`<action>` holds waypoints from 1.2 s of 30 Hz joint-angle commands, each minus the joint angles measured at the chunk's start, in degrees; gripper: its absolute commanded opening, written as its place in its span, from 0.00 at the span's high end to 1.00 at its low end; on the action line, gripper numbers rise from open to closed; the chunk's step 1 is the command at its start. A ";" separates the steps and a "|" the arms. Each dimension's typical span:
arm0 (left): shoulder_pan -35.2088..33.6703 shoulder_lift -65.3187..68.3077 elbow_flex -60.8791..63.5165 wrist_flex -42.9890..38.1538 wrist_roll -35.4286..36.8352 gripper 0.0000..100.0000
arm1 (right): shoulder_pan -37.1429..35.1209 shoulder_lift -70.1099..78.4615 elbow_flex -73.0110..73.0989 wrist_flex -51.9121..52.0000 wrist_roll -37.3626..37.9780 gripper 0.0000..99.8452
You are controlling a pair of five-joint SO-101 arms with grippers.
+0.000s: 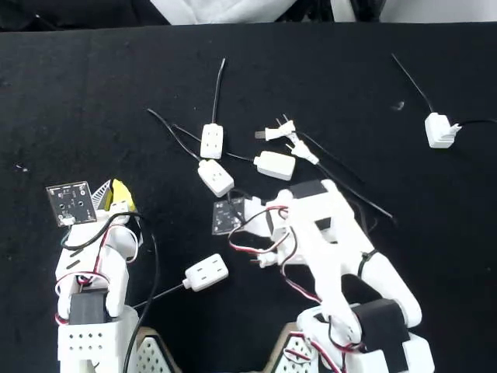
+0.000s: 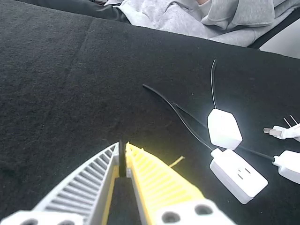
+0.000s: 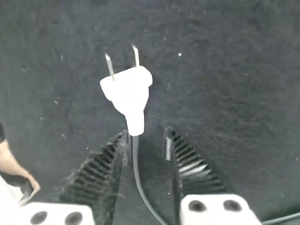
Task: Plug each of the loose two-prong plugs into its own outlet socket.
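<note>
A white two-prong plug (image 3: 126,93) lies on the black cloth just beyond my right gripper (image 3: 145,143), prongs pointing away. The gripper is open and the plug's black cable runs back between its fingers (image 3: 110,159). In the high view two loose plugs (image 1: 276,133) (image 1: 303,149) lie just beyond the right arm (image 1: 314,202). White outlet sockets lie close by (image 1: 211,141) (image 1: 216,177) (image 1: 276,165), and one more (image 1: 207,272) sits between the arms. My left gripper (image 1: 112,193) (image 2: 123,157) hovers at the left, shut and holding nothing, well away from the sockets (image 2: 224,129) (image 2: 239,176).
Another white socket (image 1: 440,130) lies at the far right with cables leaving it. Thin black cables (image 1: 349,186) cross the cloth around the right arm. A person's grey clothing (image 2: 187,16) lies past the table's far edge.
</note>
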 commanded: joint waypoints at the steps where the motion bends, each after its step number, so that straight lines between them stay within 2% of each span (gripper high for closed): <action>1: -0.48 -0.53 -0.40 -1.14 -0.09 0.97 | -1.49 0.22 -0.57 -2.20 -0.88 0.88; 12: -0.48 -0.53 -0.40 -1.14 -0.09 0.97 | -1.67 0.22 6.55 -13.10 -0.88 0.88; 25: -0.48 -0.53 -0.40 -1.14 -0.09 0.97 | -1.67 0.22 6.46 -11.16 -0.88 0.88; 26: -0.48 -0.53 -0.40 -1.14 -0.09 0.97 | -1.67 0.22 6.46 -11.16 -0.88 0.90; 28: -0.48 -0.53 -0.40 -1.14 -0.09 0.97 | -1.67 0.22 6.37 -11.25 -0.88 0.99; 36: -0.48 -0.53 -0.40 -0.97 -0.09 0.97 | 0.26 -0.31 0.40 -8.00 -7.03 0.99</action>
